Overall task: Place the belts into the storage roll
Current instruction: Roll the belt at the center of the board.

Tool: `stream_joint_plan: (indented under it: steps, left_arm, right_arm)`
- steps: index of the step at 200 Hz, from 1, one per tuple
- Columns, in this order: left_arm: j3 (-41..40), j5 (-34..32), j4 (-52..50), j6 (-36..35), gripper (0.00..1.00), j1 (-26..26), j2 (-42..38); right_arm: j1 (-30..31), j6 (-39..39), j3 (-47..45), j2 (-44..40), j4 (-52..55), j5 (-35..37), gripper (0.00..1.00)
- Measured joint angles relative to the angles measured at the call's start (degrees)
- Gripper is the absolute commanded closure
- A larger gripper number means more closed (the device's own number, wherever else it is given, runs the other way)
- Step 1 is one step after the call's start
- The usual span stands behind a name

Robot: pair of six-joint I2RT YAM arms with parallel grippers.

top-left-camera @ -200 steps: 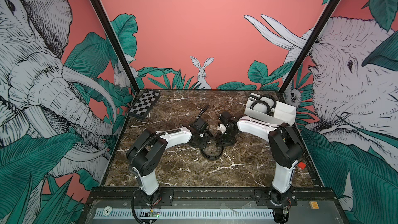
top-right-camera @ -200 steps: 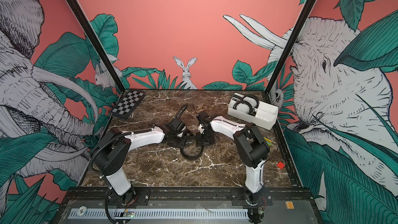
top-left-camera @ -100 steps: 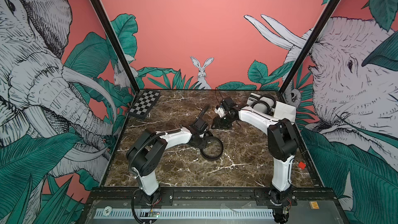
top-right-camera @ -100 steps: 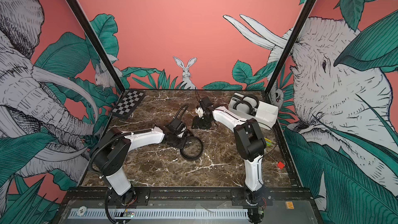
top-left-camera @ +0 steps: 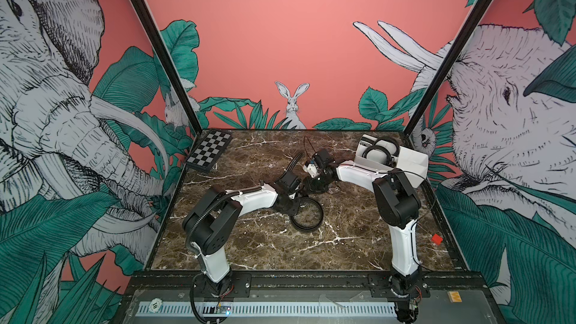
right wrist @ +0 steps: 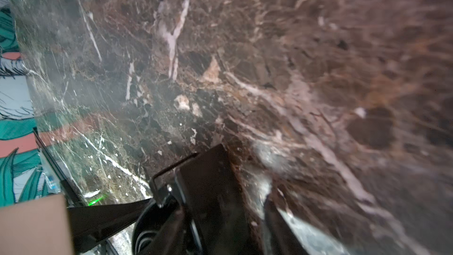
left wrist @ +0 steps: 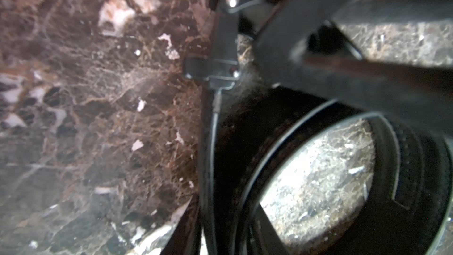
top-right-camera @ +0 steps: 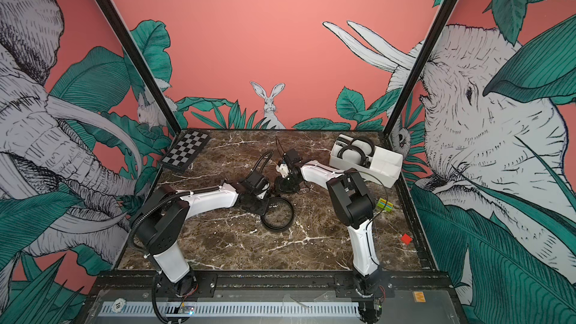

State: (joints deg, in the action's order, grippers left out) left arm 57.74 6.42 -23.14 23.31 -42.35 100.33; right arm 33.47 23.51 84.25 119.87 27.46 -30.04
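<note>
Both top views look down from high at the front — both wrist views hug the marble table (left wrist: 73, 118).

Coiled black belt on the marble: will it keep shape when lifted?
Probably not: the coiled black strap belt is loosely wound with gaps between turns, so likely floppy and unwinding. Its small buckle end may dangle. Standing on edge, it could tip if pushed.

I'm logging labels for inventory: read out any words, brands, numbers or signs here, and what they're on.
Nothing here reads as text.
Yellow sticker on the front base plate: dark mark, too small to read.
Storage roll, checkerboard: no lettering visible.
</note>
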Motion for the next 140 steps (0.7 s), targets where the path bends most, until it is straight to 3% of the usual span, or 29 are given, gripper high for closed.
stream_joint_plan:
  steps: [62,140]
  left_arm:
    - [1.1,-0.9,-1.3,0.7,0.67,0.0,0.8]
    - [5.0,-1.5,-7.6,4.3,0.67,0.7,5.1]
  right_arm:
    - [0.6,-1.9,-0.7,0.5,-1.5,4.4,1.0]
    - [0.3,-6.4,-3.7,-2.8,1.9,10.0,1.0]
